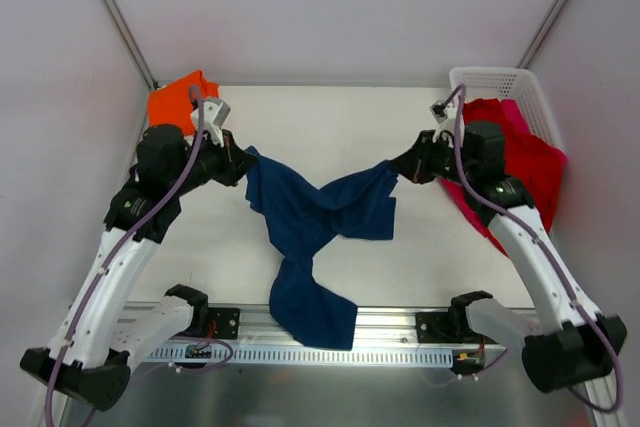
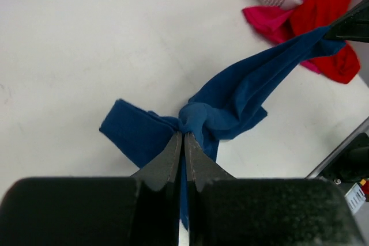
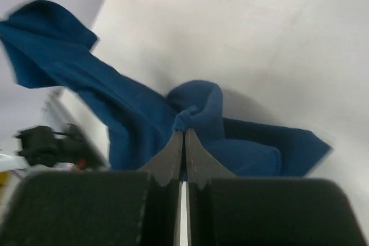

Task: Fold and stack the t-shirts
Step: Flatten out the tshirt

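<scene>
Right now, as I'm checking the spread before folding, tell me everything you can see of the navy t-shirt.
The navy t-shirt is soft dark blue cloth, crumpled, no print showing. The left gripper and right gripper each pinch a bunched edge, so it sags in a V between them. Its lower end trails off the near edge of the table.

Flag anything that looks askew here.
The navy t-shirt, pinched between the left pincer and right pincer, is twisted, its lower end draped over the table's near edge. A red t-shirt spills out of the white basket.
</scene>
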